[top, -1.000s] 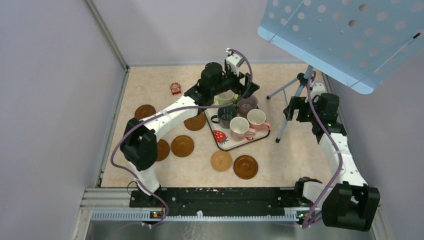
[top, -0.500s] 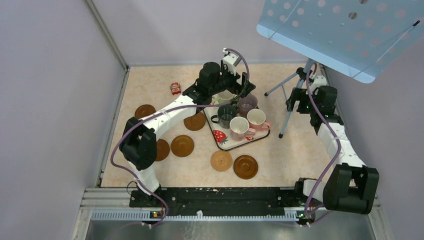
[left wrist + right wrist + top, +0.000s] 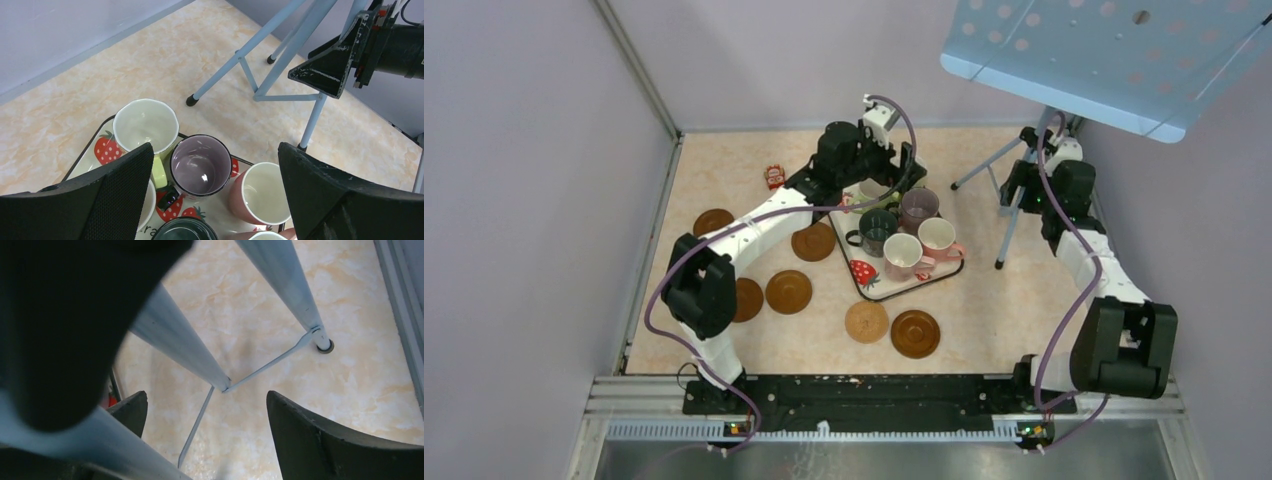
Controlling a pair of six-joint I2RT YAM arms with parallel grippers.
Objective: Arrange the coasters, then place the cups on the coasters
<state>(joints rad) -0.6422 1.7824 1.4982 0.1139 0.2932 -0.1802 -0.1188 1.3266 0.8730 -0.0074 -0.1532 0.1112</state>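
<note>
Several cups stand on a strawberry-print tray [image 3: 865, 276]: dark green [image 3: 878, 230], purple [image 3: 918, 208], pink [image 3: 905, 256], a pink-sided one [image 3: 940, 237], and a yellow-green one [image 3: 870, 190] partly under my left gripper [image 3: 884, 180]. That gripper [image 3: 215, 150] hangs open above the purple cup [image 3: 201, 165], with the yellow-green cup [image 3: 145, 125] and a pink cup [image 3: 259, 192] nearby. Dark brown coasters [image 3: 714, 221] [image 3: 813, 241] [image 3: 788, 291] and a tan one [image 3: 866, 321] lie on the table. My right gripper [image 3: 1016, 190] [image 3: 207, 395] is open beside the stand's legs, holding nothing.
A blue music stand [image 3: 1114, 60] on thin tripod legs [image 3: 1007, 230] [image 3: 185, 345] stands at the back right, close against the right arm. A small red packet [image 3: 775, 177] lies at the back left. Two more dark coasters [image 3: 915, 333] [image 3: 747, 299] lie near the front.
The right arm has stretched toward the back wall, and the stand with its legs has shifted right and back. The left gripper has drifted slightly left over the tray.
</note>
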